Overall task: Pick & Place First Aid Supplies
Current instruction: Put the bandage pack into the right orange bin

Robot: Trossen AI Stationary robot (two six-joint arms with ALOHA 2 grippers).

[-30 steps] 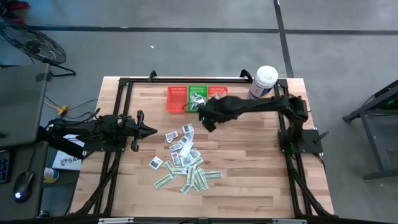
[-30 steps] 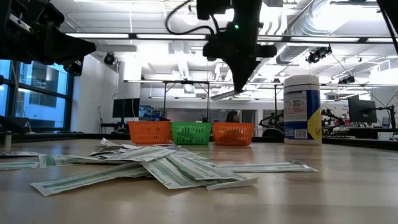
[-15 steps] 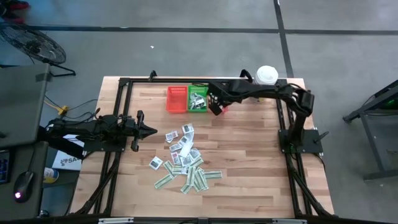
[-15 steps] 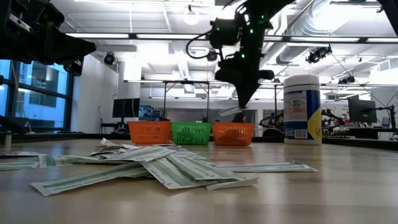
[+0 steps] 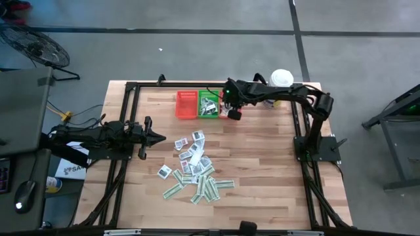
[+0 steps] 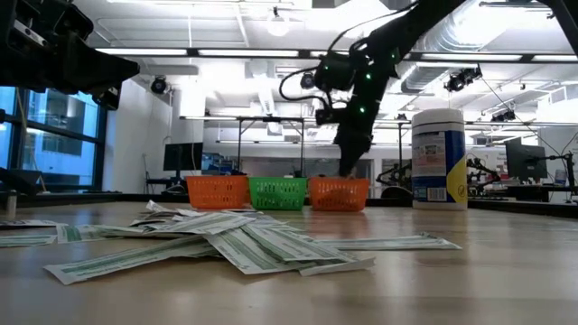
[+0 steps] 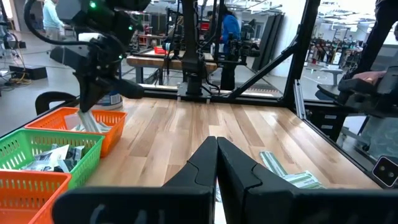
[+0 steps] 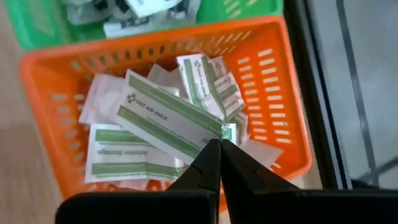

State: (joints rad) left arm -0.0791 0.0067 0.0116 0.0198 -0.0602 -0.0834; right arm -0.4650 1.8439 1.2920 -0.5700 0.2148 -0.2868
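Pinched shut on a green-and-white strip, the right gripper is hanging over the orange basket, so the placing step is under way. Next it needs to open and let go (other first aid supplies are lying mid-table). The left gripper is waiting closed.

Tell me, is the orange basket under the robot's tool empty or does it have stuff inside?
Not empty. The orange basket holds several green-and-white strip packets, and the right tool hangs just above them.
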